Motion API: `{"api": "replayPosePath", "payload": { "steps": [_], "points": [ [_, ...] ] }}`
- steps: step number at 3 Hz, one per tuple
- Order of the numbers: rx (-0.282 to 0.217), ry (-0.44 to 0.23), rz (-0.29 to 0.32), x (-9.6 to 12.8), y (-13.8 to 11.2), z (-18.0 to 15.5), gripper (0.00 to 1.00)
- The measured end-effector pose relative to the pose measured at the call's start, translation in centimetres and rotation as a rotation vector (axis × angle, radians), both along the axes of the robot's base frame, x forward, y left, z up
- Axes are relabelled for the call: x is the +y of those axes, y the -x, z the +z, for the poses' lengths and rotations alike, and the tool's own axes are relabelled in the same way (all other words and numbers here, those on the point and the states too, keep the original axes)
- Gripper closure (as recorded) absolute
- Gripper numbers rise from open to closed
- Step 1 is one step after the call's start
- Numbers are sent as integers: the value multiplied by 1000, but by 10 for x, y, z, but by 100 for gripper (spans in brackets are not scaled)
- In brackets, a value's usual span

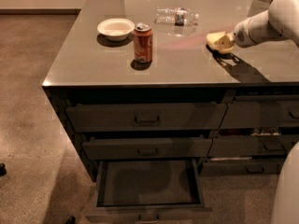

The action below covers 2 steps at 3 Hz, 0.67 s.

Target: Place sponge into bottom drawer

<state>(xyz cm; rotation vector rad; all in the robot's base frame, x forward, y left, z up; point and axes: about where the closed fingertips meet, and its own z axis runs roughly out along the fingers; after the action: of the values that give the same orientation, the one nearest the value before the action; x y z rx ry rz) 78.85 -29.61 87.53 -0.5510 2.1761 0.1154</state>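
Observation:
The pale yellow sponge (215, 39) is at the right of the grey countertop (93, 64), held at the tip of my cream gripper (224, 41), which reaches in from the right edge. The fingers sit closed around the sponge, and it seems just above the surface with a shadow under it. The bottom drawer (148, 183), lowest of the left stack, is pulled out towards me and its inside is bare. The two drawers above it are closed.
A white bowl (115, 28), a red soda can (143, 43) and a plastic bottle lying on its side (177, 17) are on the counter left of the gripper. The right-hand drawer stack (261, 146) has one drawer slightly ajar. My white body (287, 190) stands at the lower right.

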Motion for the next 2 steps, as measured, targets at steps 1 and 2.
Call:
{"api": "replayPosePath", "payload": {
  "steps": [1, 2],
  "points": [
    [-104, -21, 94, -7, 49, 54, 100],
    [-188, 19, 217, -14, 115, 86, 100]
  ]
}}
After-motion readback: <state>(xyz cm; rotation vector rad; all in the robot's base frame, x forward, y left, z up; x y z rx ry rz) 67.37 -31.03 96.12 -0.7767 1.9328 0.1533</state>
